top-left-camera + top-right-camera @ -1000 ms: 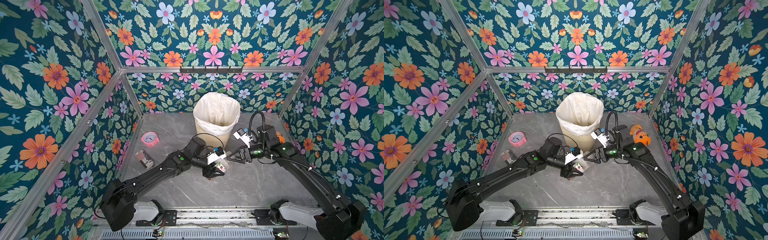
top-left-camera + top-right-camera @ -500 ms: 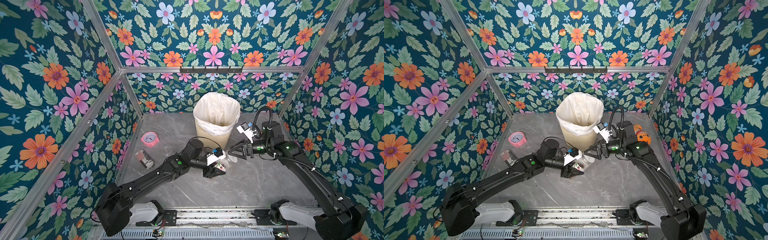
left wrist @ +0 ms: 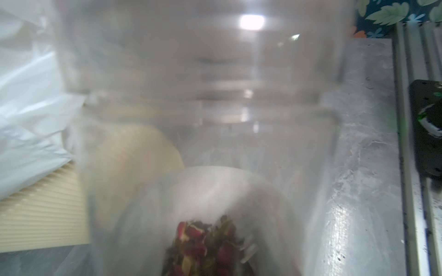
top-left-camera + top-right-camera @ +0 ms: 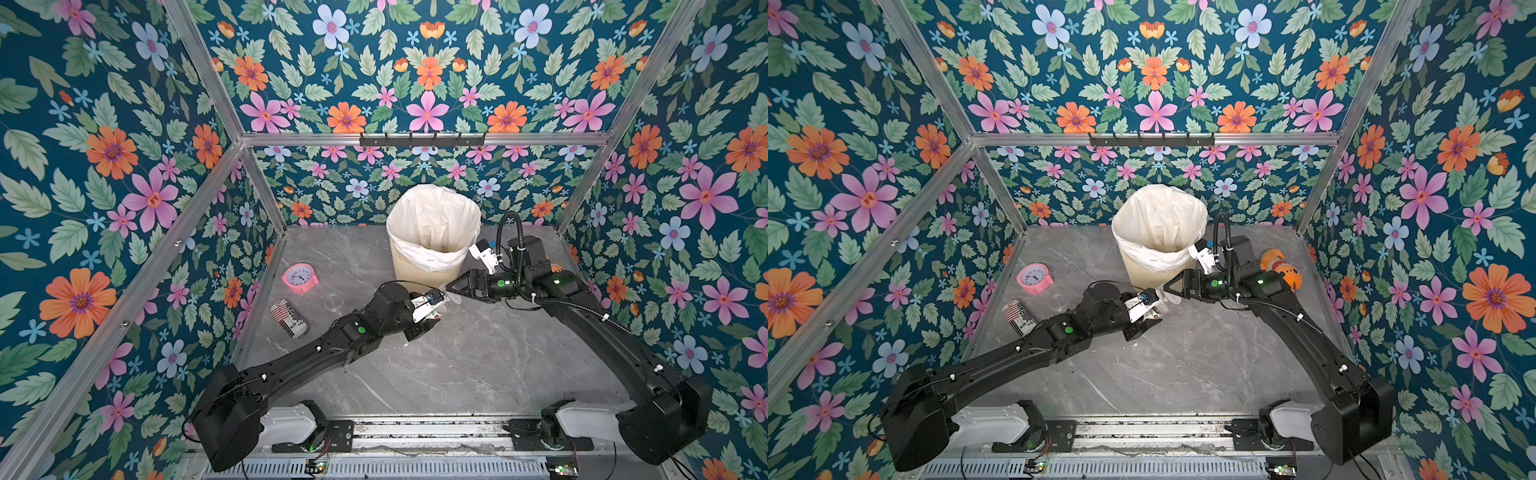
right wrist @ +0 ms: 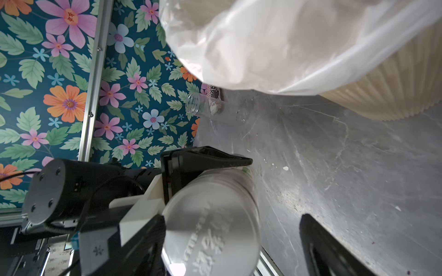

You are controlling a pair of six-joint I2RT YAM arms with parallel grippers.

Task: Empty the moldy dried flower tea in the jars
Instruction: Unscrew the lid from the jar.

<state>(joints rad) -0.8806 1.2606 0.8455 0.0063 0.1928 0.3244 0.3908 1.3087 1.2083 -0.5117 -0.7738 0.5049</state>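
1. Right end effector (image 4: 453, 289) was clamped at the jar's lid end a second ago. In both top views it now stands spread and drawn back, just beside the bin (image 4: 419, 272). The left end effector (image 4: 432, 318) pinches the jar (image 4: 444, 300) above the desk (image 4: 457, 374), nearer the bin than before. The can (image 4: 291, 318) bears black lettering too small to read.
2. In the left wrist view, the tea (image 3: 205, 248) shows through the jar's clear wall, heaped inside.
3. In the right wrist view, the lid (image 5: 210, 229) appears still seated, its raised characters too blurred to read. It is probably loosened rather than off, so this jar has not yet been emptied. A second jar (image 5: 194, 106) stands open by the can, seemingly empty.
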